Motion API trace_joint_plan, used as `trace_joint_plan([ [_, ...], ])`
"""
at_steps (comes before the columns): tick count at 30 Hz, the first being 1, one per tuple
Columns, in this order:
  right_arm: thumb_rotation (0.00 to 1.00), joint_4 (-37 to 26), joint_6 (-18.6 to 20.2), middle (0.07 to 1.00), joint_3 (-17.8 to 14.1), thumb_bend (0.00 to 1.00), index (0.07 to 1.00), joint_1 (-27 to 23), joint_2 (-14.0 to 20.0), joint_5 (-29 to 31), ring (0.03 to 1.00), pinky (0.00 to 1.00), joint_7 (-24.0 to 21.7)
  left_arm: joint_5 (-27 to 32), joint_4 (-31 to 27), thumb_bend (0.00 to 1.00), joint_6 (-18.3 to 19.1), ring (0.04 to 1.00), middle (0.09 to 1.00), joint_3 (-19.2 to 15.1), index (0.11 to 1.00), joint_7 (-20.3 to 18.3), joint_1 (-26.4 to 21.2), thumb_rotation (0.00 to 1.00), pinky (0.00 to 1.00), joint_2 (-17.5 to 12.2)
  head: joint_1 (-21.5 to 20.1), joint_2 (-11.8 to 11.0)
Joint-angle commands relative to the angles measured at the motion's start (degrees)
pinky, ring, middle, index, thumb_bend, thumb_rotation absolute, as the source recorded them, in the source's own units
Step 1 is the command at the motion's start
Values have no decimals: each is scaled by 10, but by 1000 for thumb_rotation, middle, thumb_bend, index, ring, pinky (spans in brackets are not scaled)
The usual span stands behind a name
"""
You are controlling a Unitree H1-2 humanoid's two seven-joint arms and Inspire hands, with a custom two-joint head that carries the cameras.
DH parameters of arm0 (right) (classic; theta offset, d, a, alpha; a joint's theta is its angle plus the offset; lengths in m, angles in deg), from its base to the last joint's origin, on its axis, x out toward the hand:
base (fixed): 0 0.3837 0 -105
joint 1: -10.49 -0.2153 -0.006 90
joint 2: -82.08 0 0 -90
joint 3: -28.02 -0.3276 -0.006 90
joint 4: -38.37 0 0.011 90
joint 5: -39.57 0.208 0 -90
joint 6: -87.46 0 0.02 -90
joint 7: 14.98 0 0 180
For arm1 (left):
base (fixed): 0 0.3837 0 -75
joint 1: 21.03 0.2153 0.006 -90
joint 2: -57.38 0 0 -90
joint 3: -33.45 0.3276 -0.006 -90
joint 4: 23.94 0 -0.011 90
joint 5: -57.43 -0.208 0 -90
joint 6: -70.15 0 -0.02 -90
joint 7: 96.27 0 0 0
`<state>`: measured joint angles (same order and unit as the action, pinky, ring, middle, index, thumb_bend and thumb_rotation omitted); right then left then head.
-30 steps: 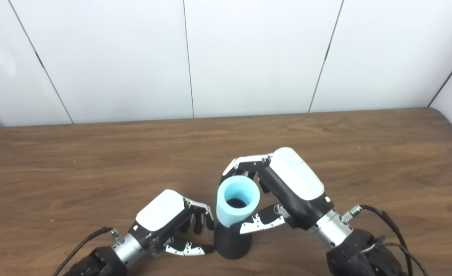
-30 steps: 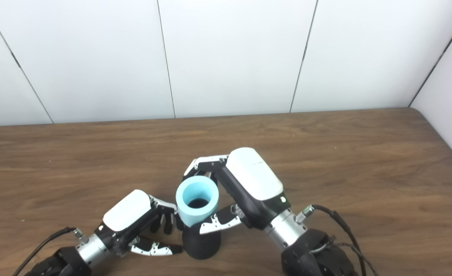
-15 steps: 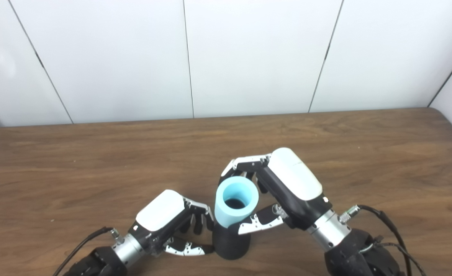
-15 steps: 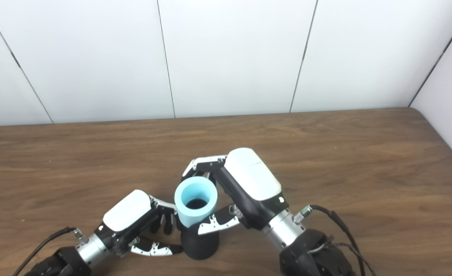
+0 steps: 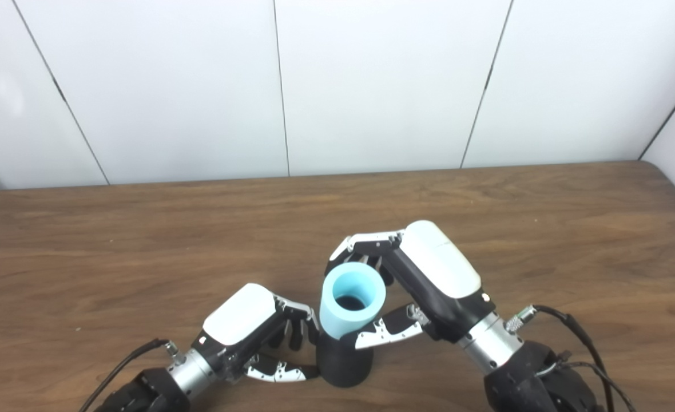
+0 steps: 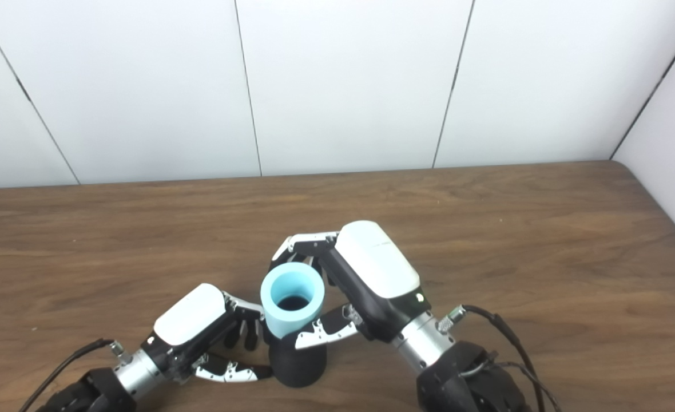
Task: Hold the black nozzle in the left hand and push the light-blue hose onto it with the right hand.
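Observation:
A black nozzle (image 5: 343,363) stands upright on the wooden table near its front edge. The light-blue hose (image 5: 352,309), a short thick tube, sits over the nozzle's top, open end up and leaning a little. My right hand (image 5: 423,274) is shut on the hose, fingers behind it and thumb on its lower front. My left hand (image 5: 246,320) lies to the left of the nozzle with fingers and thumb apart. Its thumb tip meets the nozzle's base and its fingers (image 5: 297,332) reach toward the nozzle's upper left side, without wrapping it.
The brown wooden table (image 5: 143,240) stretches to a white panelled wall (image 5: 337,86) at the back. Its right far corner is rounded. Black cables trail from both wrists along the front edge (image 5: 578,332).
My right hand has shifted the hose and nozzle slightly left, closing the small gap to the left thumb. The left hand has stayed in place.

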<state>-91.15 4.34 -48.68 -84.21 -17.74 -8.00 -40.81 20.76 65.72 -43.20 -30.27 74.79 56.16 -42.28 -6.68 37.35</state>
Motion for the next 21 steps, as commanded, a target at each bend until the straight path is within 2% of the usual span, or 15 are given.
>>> trace_joint_plan([
  [1, 113, -16, 8, 489, 0, 520, 491, -10, 2, -7, 420, 318, -12, -13, 2, 521, 2, 518, 531, 11, 488, -30, 18, 61, 563, -6, -1, 0],
  [2, 132, -17, 10, 496, -1, 520, 488, -10, 2, -10, 430, 329, -15, -13, 2, 521, 3, 518, 530, 11, 488, -31, 18, 61, 563, -6, -1, 0],
  [3, 144, -18, 11, 502, -1, 755, 501, -10, 2, -12, 437, 337, -18, -13, 2, 521, 5, 520, 532, 12, 488, -33, 18, 61, 565, -6, -1, 1],
  [4, 153, -19, 12, 509, -1, 876, 512, -10, 2, -14, 444, 344, -20, -14, 2, 521, 5, 521, 535, 12, 488, -34, 18, 61, 567, -6, -1, 1],
  [6, 166, -20, 12, 517, -1, 976, 523, -11, 3, -15, 451, 350, -21, -13, 2, 521, 5, 519, 535, 12, 488, -33, 18, 62, 567, -6, -1, 1],
  [21, 210, -23, 13, 528, -2, 1000, 533, -15, 4, -17, 463, 358, -31, -16, 1, 521, 7, 520, 532, 12, 488, -35, 17, 62, 569, -5, 0, 0],
])
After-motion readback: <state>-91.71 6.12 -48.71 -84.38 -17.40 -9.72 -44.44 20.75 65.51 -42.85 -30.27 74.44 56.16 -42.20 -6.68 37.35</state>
